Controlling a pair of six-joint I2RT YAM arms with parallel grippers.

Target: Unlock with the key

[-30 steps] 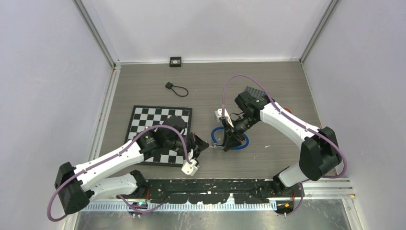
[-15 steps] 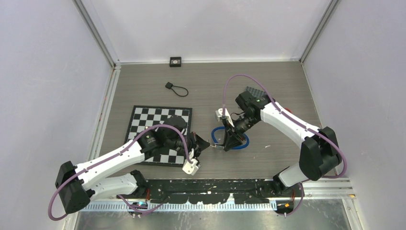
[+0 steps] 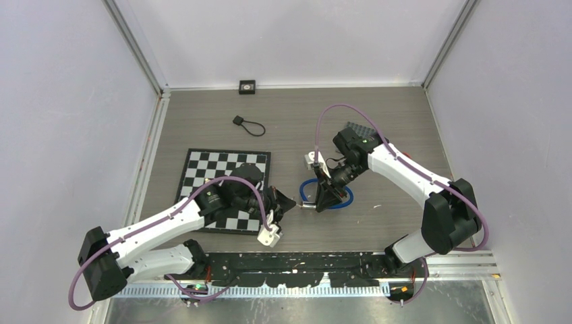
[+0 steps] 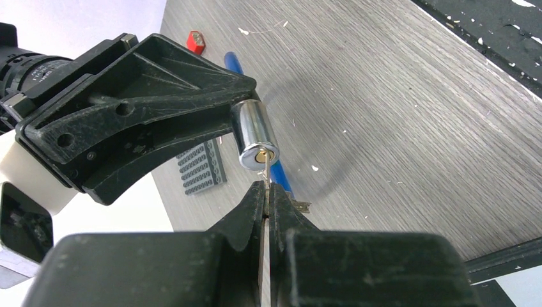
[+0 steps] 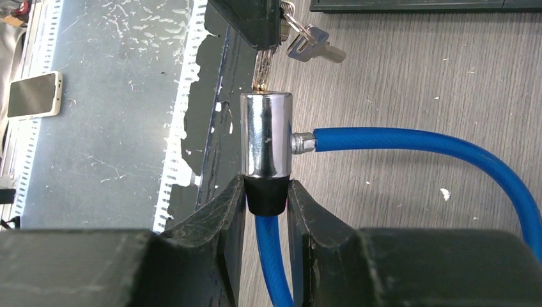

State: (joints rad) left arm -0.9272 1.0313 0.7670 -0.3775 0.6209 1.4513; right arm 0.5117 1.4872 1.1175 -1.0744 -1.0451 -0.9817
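The key (image 4: 263, 173) sits pinched in my left gripper (image 4: 265, 192), whose fingers are pressed together on its flat sides with only the thin blade showing past the tips. The tip of the blade meets the brass keyhole in the end face of the lock (image 4: 254, 133); how far it has gone in I cannot tell. The lock is a short chrome barrel, and my right gripper (image 5: 266, 192) has its black end cap clamped between two fingers set partly apart. From my right wrist the barrel points away from me, and the key comes at it from straight ahead. One spare key dangles on a ring beside my left fingers.

A blue cable (image 5: 415, 141) leaves the side of the barrel, and a second stretch runs down between my right fingers; seen from above it lies in a loop on the desk (image 3: 405, 115), under my right gripper. All this is near the middle of the desk, toward its near edge, just right of the near right corner of the chessboard (image 3: 216, 169).

A grey studded plate (image 3: 356, 128) lies farther back. A small black tag with a cord loop (image 3: 248, 124) lies beyond the chessboard, and a small black square (image 3: 247, 86) sits at the far edge.
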